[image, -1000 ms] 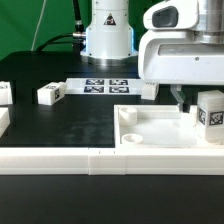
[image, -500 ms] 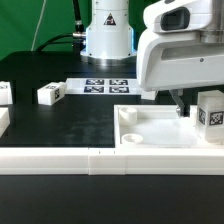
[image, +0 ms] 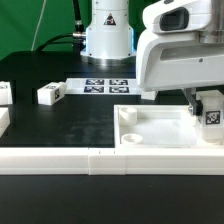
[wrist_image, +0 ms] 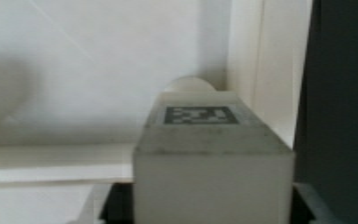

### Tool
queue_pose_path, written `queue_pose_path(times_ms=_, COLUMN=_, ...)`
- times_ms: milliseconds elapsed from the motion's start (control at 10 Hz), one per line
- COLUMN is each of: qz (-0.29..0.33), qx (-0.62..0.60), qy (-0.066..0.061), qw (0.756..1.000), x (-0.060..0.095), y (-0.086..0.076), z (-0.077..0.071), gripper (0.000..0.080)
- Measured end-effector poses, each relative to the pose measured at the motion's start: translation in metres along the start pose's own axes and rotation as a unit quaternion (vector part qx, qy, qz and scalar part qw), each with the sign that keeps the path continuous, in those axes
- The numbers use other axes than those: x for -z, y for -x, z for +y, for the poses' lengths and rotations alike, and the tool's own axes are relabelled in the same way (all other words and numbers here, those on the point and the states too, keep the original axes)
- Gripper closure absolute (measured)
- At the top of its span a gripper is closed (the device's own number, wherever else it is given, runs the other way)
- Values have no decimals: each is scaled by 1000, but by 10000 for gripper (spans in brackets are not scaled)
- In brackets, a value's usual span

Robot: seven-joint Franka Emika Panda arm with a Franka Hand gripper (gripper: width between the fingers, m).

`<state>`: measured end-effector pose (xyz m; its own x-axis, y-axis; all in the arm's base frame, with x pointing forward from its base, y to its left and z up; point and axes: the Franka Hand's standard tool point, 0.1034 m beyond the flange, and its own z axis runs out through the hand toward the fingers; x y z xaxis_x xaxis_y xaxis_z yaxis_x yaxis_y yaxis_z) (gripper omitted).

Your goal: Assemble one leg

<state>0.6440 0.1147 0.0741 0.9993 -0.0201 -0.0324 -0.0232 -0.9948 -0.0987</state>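
Leg (image: 213,115) upright at tray (image: 150,128) corner | tool (image: 208,103) — clamped on it

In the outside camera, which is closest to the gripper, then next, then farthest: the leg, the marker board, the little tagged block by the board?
1. The leg, at the gripper, exterior view's right.
2. The marker board, middle, farther back.
3. The little tagged block, exterior view's left.

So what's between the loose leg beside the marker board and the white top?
Nothing; the exterior view shows bare black table between the loose leg and the white top.
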Motion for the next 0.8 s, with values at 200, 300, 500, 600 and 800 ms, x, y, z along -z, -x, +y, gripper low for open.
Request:
queue_pose_path(times_ms=200, qz=1, qx=-12, qy=-2, qw=1000, x=0, y=-1, z=2, gripper=509)
queue_pose_path(times_ms=300, qz=1, qx=-82, qy=-2, qw=997, x=0, y=-1, z=3, gripper=509)
queue_pose_path(times_ms=500, qz=0, qx=-212, qy=1, qw=977, x=-1, y=0, z=2, gripper=509)
queue_pose_path(times_ms=600, qz=0, qx=-262, qy=2, qw=965, x=-1, y=0, z=2, gripper=509)
queue_pose_path(times_ms=800, qz=-1, qx=-369, qy=-1, qw=929, x=-1, y=0, z=4, gripper=509)
